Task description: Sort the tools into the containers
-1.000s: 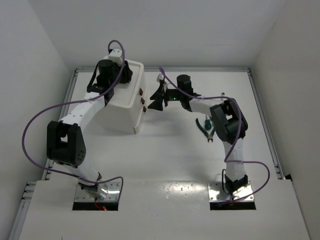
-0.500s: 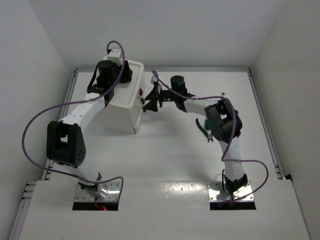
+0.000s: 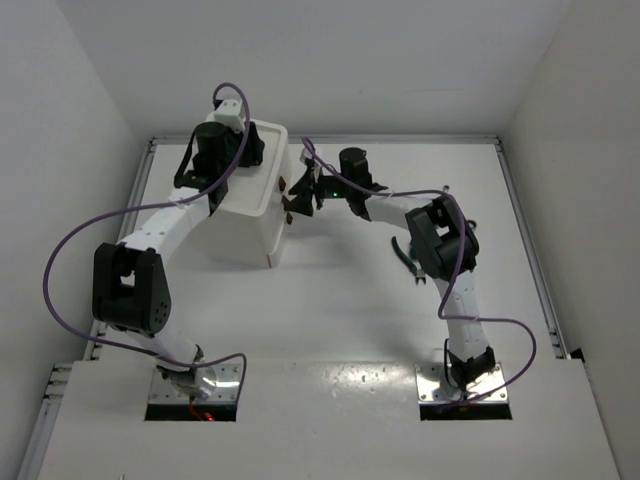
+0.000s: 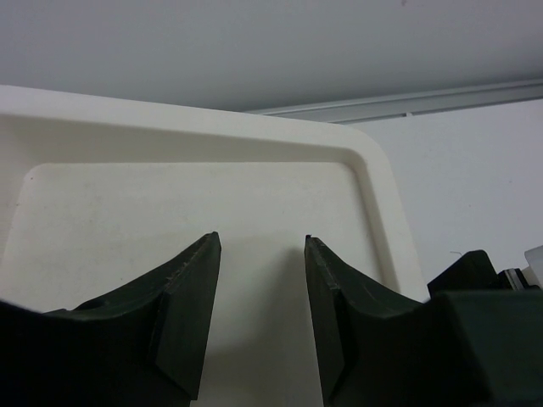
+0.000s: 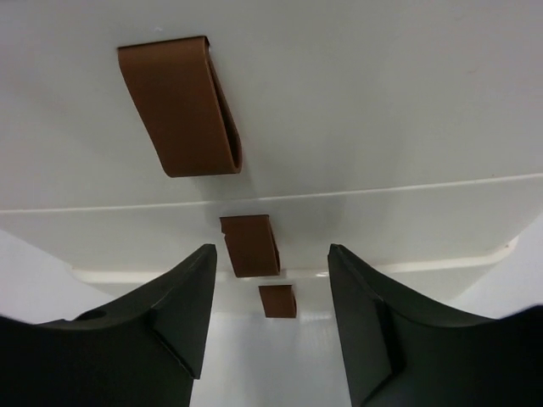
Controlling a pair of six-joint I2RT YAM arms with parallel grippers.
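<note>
Pliers [image 3: 413,268] lie on the table [image 3: 340,300] right of centre in the overhead view. Their long axis runs steeply from upper left to lower right, thin end toward the bottom edge, and one handle is mostly hidden under the right arm's elbow. The white box [image 3: 245,225] sits at upper left, its drawer fronts facing right with three brown knobs [image 5: 182,106] in a row. The right gripper [image 5: 270,250] has its fingers spread just before them, the middle knob showing in the gap — contact cannot be told. The left gripper [image 4: 260,242], also spread and holding nothing, hangs over the recessed tray top [image 4: 365,161]. Both grippers are well apart from the pliers.
</note>
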